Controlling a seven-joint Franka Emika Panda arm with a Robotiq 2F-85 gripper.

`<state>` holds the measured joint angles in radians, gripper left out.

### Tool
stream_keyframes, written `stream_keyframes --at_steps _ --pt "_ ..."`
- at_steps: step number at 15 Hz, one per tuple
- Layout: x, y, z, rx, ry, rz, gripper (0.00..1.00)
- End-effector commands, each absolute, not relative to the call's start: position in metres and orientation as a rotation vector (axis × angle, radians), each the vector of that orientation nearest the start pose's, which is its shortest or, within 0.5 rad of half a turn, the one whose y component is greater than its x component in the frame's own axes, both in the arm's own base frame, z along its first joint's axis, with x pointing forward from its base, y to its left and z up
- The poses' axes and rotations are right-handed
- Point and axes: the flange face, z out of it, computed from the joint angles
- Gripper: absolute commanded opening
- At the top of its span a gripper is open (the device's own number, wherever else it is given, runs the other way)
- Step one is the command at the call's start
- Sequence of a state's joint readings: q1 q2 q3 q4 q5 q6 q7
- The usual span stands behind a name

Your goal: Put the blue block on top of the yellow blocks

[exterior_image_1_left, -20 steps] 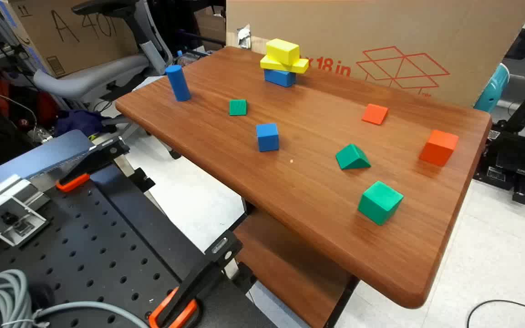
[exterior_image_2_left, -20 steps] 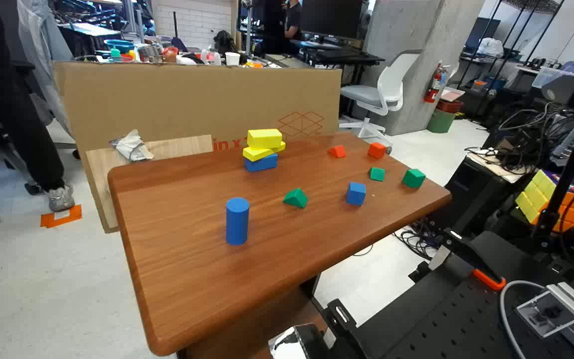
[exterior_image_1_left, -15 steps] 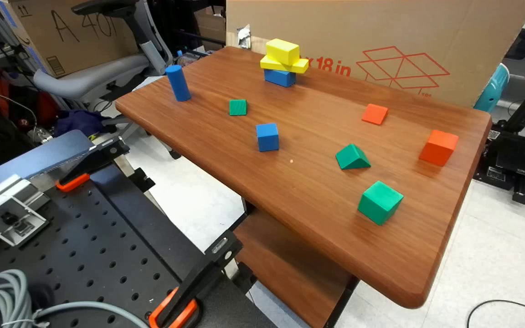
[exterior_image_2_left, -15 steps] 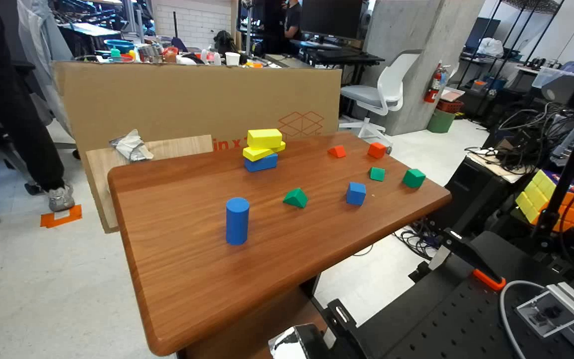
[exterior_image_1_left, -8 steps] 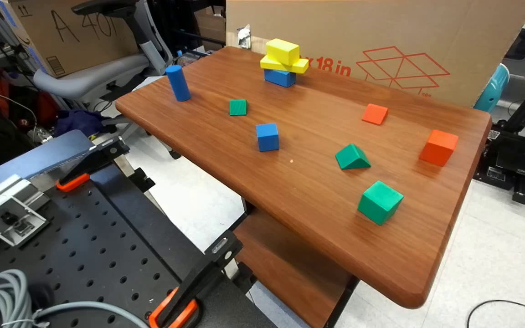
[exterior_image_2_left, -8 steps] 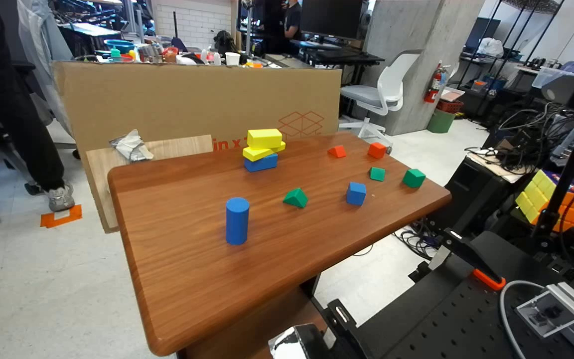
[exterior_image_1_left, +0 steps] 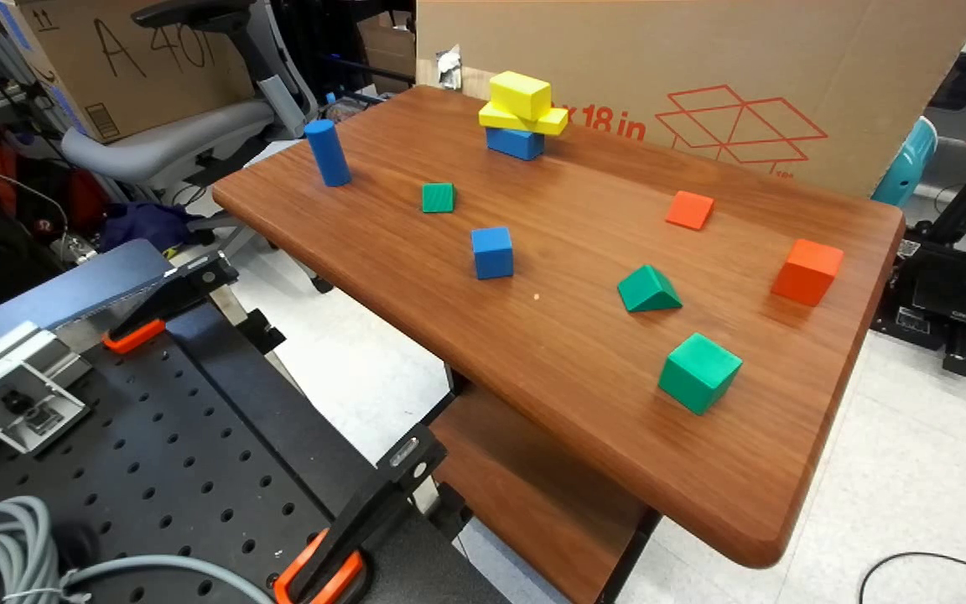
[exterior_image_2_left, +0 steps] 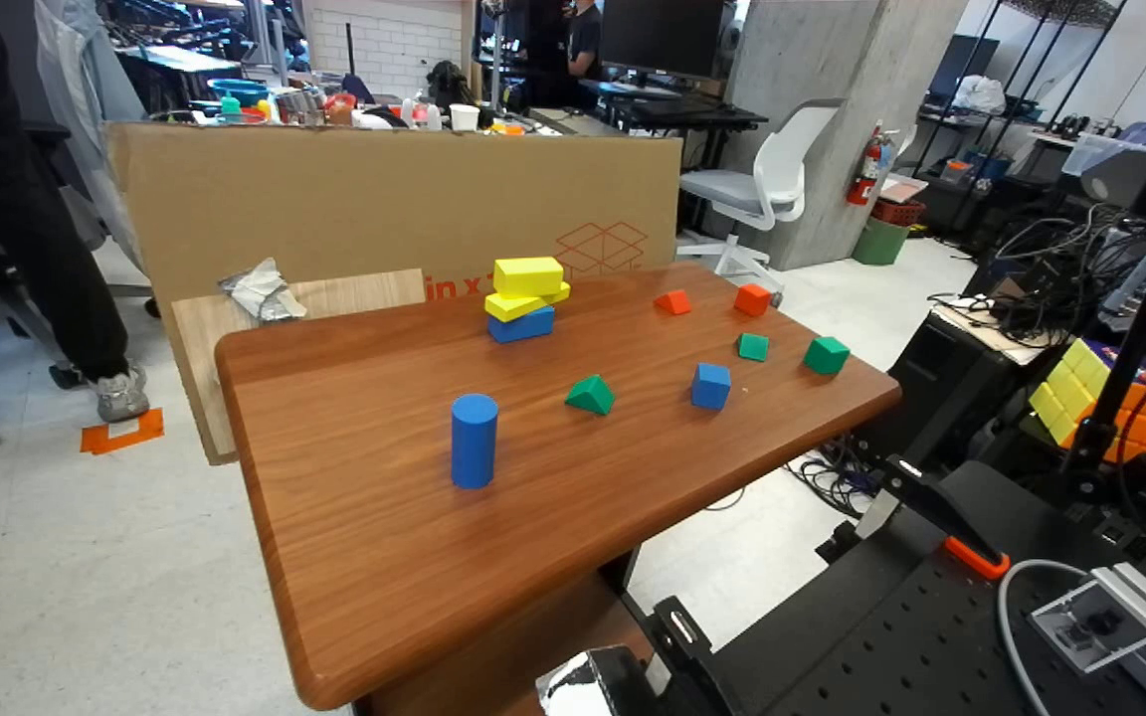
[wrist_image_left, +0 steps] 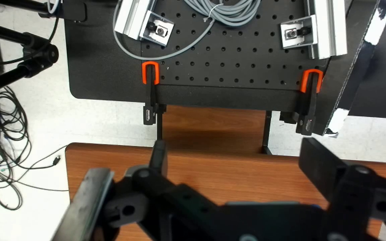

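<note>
Two fingers (wrist_image_left: 318,164) of the pincer (wrist_image_left: 238,160) stand spread wide in the wrist view, the brown bench (wrist_image_left: 219,180) showing between them. In both exterior views the small blue block (exterior_image_1_left: 492,253) sits on that bench, well apart from the yellow blocks (exterior_image_1_left: 523,101), which are stacked on another blue piece (exterior_image_1_left: 515,144). The bench also carries an upright blue cylinder (exterior_image_2_left: 474,441), three green blocks (exterior_image_1_left: 699,373) and two orange blocks (exterior_image_1_left: 807,272); a cardboard panel (exterior_image_2_left: 394,199) stands behind it.
</note>
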<state>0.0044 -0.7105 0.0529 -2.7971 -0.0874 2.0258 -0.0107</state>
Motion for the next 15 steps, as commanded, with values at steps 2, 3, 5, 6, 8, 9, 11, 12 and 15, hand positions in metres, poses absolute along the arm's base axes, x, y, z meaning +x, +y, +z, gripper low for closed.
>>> stream_keyframes --at_steps 2,3,5,6,8,9,11,12,15 --pt "0.313 0.011 0.397 -3.249 -0.154 0.099 1.00" --pt "0.313 0.011 0.397 -3.249 -0.154 0.099 1.00" --pt "0.313 0.011 0.397 -3.249 -0.154 0.099 1.00" --pt "0.320 0.013 0.396 -3.250 -0.151 0.084 1.00" --pt "0.332 0.019 0.392 -3.238 -0.135 0.073 1.00" --pt "0.338 0.021 0.390 -3.237 -0.136 0.056 1.00" --pt "0.351 0.025 0.387 -3.229 -0.142 0.005 1.00" --pt "0.358 0.025 0.385 -3.221 -0.142 -0.024 1.00" --pt "0.382 0.020 0.374 -3.204 -0.130 -0.074 1.00"
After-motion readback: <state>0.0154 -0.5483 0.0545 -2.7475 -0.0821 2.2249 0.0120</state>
